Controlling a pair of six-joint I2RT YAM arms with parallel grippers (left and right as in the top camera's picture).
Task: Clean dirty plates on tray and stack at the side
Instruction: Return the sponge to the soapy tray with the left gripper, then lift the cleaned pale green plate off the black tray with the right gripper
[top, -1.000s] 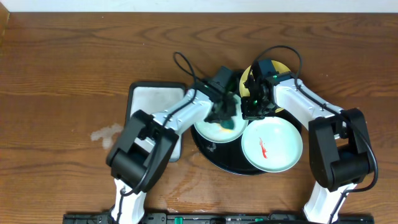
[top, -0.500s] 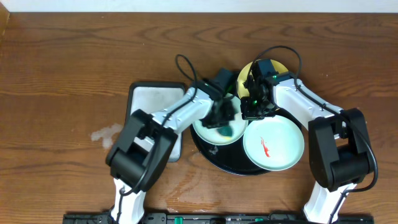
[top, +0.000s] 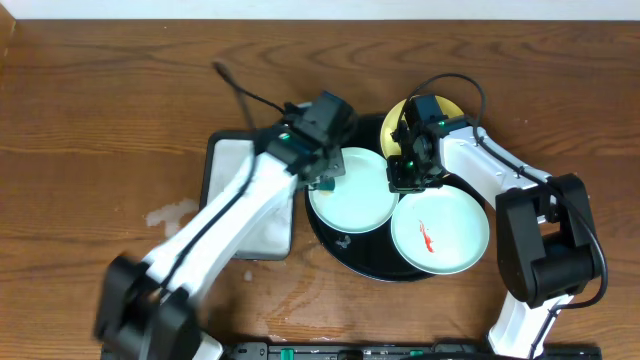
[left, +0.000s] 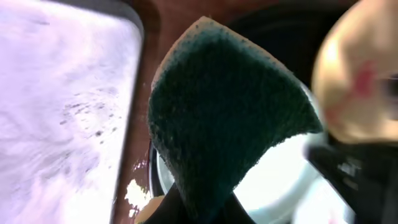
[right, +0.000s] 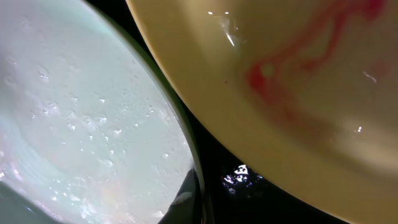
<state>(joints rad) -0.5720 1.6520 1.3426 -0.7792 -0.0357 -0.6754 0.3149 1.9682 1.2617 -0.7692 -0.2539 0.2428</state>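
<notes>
The black tray (top: 345, 245) holds three plates. The left mint-green plate (top: 352, 190) looks wet and free of sauce. The right mint-green plate (top: 438, 232) has a red smear. The yellow plate (top: 447, 108), smeared red, sits at the back, mostly under my right arm. My left gripper (top: 323, 172) is shut on a dark green sponge (left: 224, 106), held above the tray's left edge. My right gripper (top: 405, 177) is shut on the left mint plate's right rim (right: 74, 112), next to the yellow plate (right: 298, 81).
A grey rectangular tray (top: 240, 165) lies left of the black tray and shows in the left wrist view (left: 56, 106). A pale stain (top: 172, 213) marks the wooden table at the left. Both arms cross over the black tray's back half.
My left gripper has lifted the sponge off the left mint plate and moved left toward the grey tray, baring most of the plate. The right arm has not moved.
</notes>
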